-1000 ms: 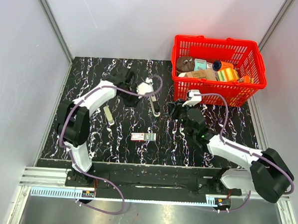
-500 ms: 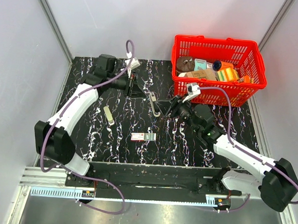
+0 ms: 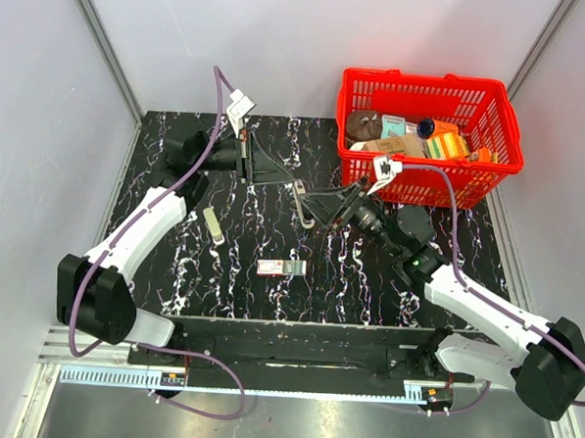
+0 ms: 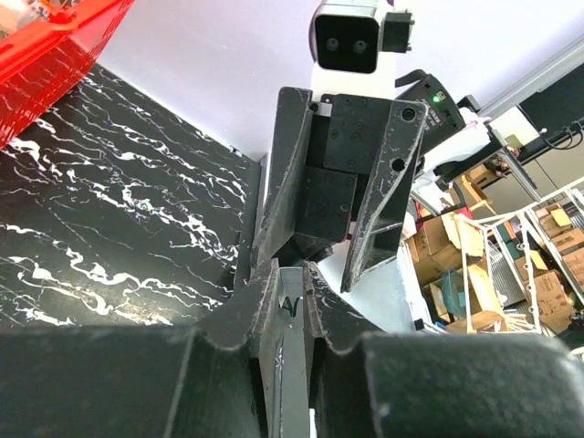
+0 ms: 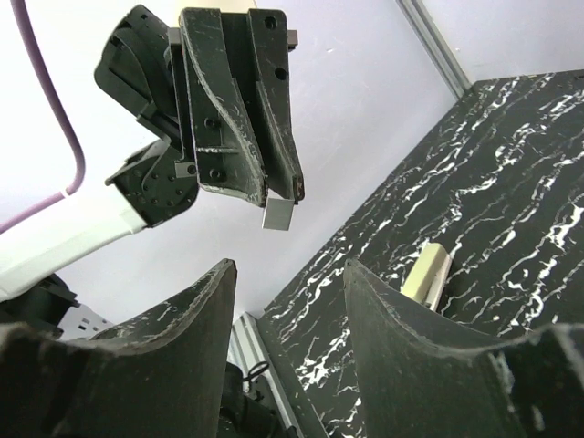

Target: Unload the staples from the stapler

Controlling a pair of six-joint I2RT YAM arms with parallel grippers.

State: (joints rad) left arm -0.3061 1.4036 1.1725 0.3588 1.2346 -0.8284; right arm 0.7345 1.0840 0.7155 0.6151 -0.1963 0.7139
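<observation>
My left gripper (image 3: 289, 177) is shut on a silver strip of staples. The silver strip runs between my fingertips in the left wrist view (image 4: 294, 333). Its silver end pokes out of the left gripper (image 5: 276, 196) in the right wrist view (image 5: 278, 215), held above the table. My right gripper (image 3: 324, 207) is open and empty. It faces the left gripper tip to tip, a short gap apart, and fills the middle of the left wrist view (image 4: 315, 255). I cannot tell whether the stapler's black base lies open.
A small red-and-white box (image 3: 280, 267) lies on the black marbled table (image 3: 172, 262) nearer the front. A cream strip (image 3: 212, 223) lies to its left, also in the right wrist view (image 5: 429, 270). A red basket (image 3: 442, 184) full of items stands at the back right.
My left arm has stretched out and its wrist has swung to the far left, with the gripper now high above the stapler. My right gripper has moved left and up to face it.
</observation>
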